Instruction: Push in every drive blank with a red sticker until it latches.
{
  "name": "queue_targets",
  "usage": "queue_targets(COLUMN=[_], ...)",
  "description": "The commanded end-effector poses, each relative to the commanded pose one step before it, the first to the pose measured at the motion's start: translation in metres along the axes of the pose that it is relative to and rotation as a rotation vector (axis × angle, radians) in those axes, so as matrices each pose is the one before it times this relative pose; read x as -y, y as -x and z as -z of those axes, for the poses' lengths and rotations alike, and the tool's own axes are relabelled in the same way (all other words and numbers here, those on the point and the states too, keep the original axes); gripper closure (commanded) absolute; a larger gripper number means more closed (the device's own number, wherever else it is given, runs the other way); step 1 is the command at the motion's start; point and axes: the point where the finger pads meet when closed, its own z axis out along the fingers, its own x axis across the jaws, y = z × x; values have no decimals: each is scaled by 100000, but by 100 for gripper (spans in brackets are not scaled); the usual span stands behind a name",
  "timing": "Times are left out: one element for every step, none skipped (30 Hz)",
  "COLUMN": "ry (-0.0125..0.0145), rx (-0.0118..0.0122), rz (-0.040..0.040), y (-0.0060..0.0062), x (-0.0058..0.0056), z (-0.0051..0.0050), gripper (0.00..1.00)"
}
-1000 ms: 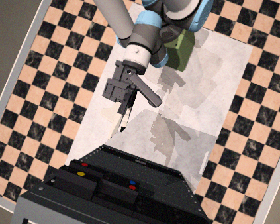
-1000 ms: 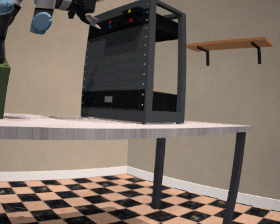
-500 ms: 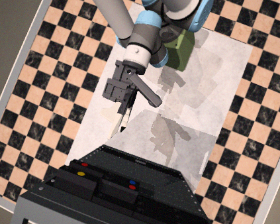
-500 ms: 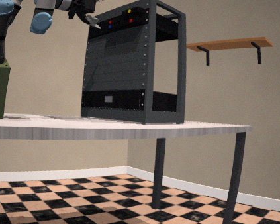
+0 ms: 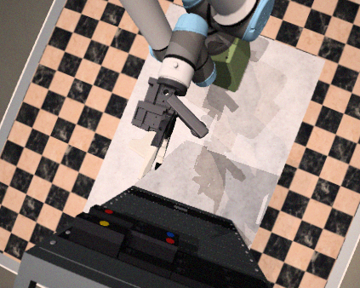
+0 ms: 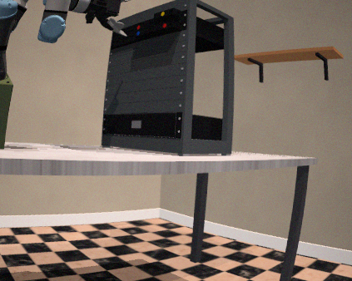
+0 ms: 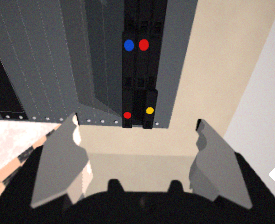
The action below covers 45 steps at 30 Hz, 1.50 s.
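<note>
Pincer (image 5: 158, 158) spread and holding nothing, short of the rack (image 5: 188, 215).
I risk sliding or tipping the unfastened rack by pushing the 2 red-stickered blanks (image 7: 127, 115) (image 7: 143, 45) off-axis.

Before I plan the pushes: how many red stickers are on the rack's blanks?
2. One red sticker sits beside the blue sticker; the other red sticker sits beside the yellow sticker. None seems hidden.

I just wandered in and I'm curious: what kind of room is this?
Probably a workshop or test room for computer hardware. A dark equipment rack with sticker-marked drive blanks stands on a table, a robot arm faces it, and the floor is checkered tile.
</note>
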Motion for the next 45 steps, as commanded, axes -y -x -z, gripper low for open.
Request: queue_targets(ry=[1, 0, 0, 0, 0, 0, 0, 0, 0, 0, 0, 0, 0, 0, 0, 0, 0, -1, -1, -2, -2, -3, 0, 0, -4, -5, -2, 0, 0, 0, 0, 0, 0, 0, 0, 0, 0, 0, 0, 0, 0, 0, 0, 0, 0], rx=[-84, 0, 0, 0, 0, 0, 0, 0, 0, 0, 0, 0, 0, 0, 0, 0, 0, 0, -1, -1, -2, -2, 0, 0, -3, -3, -1, 0, 0, 0, 0, 0, 0, 0, 0, 0, 0, 0, 0, 0, 0, 0, 0, 0, 0], rz=[18, 0, 0, 0, 0, 0, 0, 0, 0, 0, 0, 0, 0, 0, 0, 0, 0, 0, 0, 0, 0, 0, 0, 0, 1, 1, 0, 0, 0, 0, 0, 0, 0, 0, 0, 0, 0, 0, 0, 0, 0, 0, 0, 0, 0], y=[-37, 0, 0, 0, 0, 0, 0, 0, 0, 0, 0, 0, 0, 0, 0, 0, 0, 1, 1, 2, 3, 4, 0, 0, 5, 5, 7, 8, 9, 10, 11, 13, 13, 15, 16, 17, 18, 19, 20, 0, 0, 21, 21, 22, 22], x=[3, 0, 0, 0, 0, 0, 0, 0, 0, 0, 0, 0, 0, 0, 0, 1, 4, 10, 20, 31, 44, 59, 0, 0, 75, 93, 109, 127, 146, 165, 185, 203, 223, 242, 260, 278, 294, 310, 324, 0, 0, 336, 347, 355, 361], z=[8, 0, 0, 0, 0, 0, 0, 0, 0, 0, 0, 0, 0, 0, 0, -1, -4, -10, -18, -29, -41, -54, 0, 0, -68, -83, -100, -116, -131, -152, -167, -187, -202, -221, -238, -253, -267, -283, -296, 0, 0, -307, -316, -324, -329], gripper=[0, 0, 0, 0, 0, 0, 0, 0, 0, 0, 0, 0, 0, 0, 0, 0, 0, 0, 0, 0, 0, 0, 0, 0, 0, 0, 0, 0, 0, 0, 0, 0, 0, 0, 0, 0, 0, 0, 0, 0, 0, 0, 0, 0, 0])
